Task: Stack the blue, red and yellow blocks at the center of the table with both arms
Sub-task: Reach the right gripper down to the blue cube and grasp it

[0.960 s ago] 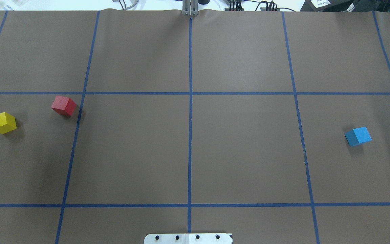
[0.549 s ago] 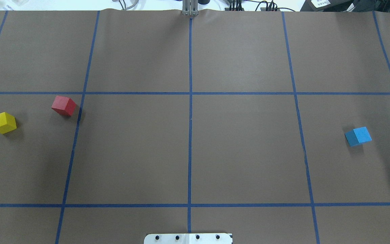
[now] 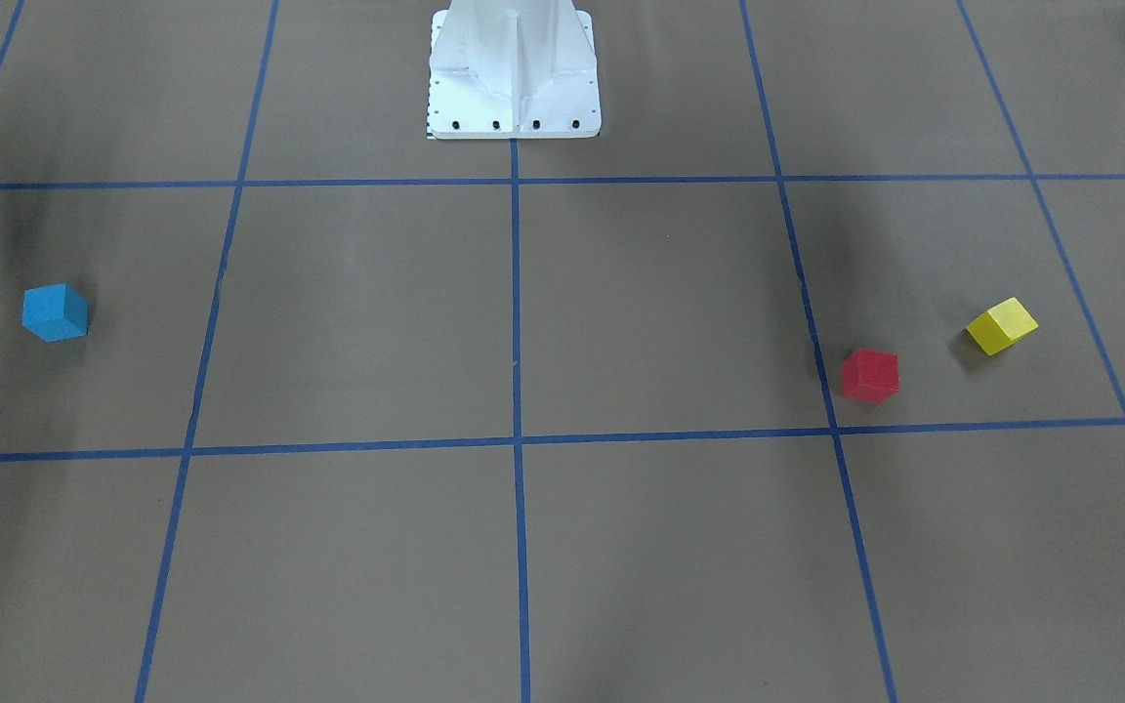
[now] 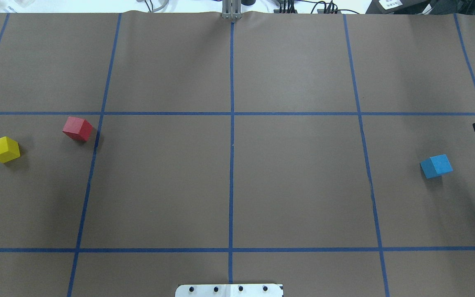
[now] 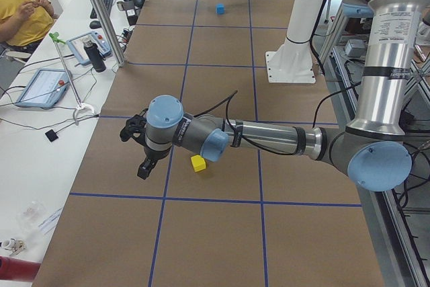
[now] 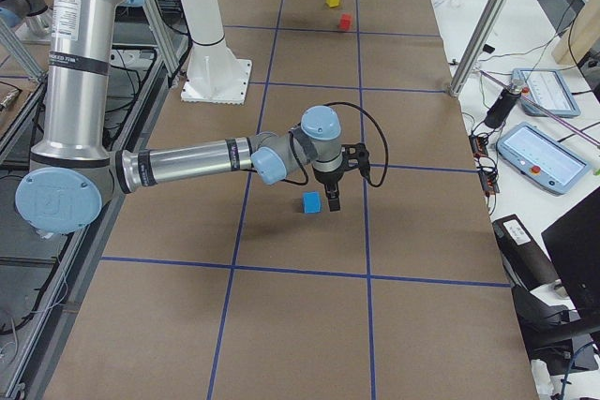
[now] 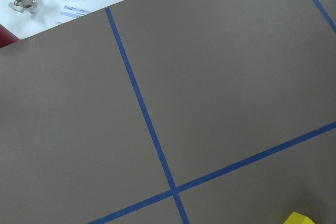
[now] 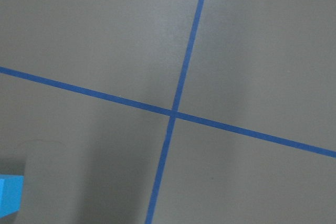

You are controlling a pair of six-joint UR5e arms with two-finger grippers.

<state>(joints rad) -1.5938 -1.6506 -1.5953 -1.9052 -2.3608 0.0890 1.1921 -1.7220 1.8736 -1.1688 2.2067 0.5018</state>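
Right gripper (image 6: 331, 201) hangs near blue block (image 6: 311, 201), left gripper (image 5: 142, 166) near yellow block (image 5: 197, 163) (spread or pressed: cannot tell); brown tabletop (image 4: 295, 177), blue tape grid (image 4: 231, 165).

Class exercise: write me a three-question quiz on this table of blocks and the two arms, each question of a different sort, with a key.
1. Fill in: the ___ block lies alone on the robot's right half of the table.
2. True or false: the red block lies nearer the centre line than the yellow block does.
3. Multiple choice: the left gripper hangs closest to which block? A. blue B. yellow C. red

Key: 1. blue block; 2. true; 3. B
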